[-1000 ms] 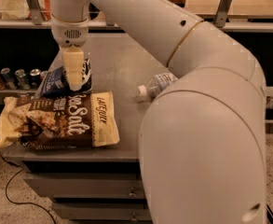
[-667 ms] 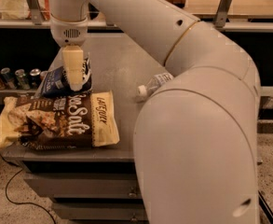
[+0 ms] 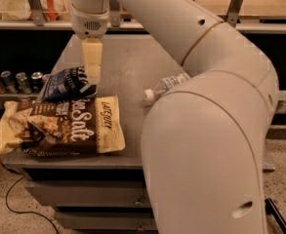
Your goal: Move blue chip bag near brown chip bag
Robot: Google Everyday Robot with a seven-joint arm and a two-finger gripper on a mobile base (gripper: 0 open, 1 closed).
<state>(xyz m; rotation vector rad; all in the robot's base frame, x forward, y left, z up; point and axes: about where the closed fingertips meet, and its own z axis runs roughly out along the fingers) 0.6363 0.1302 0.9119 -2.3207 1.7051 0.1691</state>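
The blue chip bag (image 3: 63, 84) lies on the grey table (image 3: 132, 67) at the left, small and dark navy with white lettering. Its near edge touches the top edge of the brown chip bag (image 3: 59, 126), which lies flat at the table's front left corner with its "Sea Salt" lettering facing up. My gripper (image 3: 91, 79) points straight down over the right end of the blue bag, its tip at the bag's upper right corner. My arm comes in from the upper right.
A clear plastic bottle (image 3: 164, 86) lies on its side at the middle of the table, partly behind my arm. Several cans (image 3: 15, 80) stand on a low shelf to the left. My arm's large white body (image 3: 206, 145) fills the right foreground.
My gripper has shifted a little to the right and up. The blue bag has stayed where it lay, against the brown bag.
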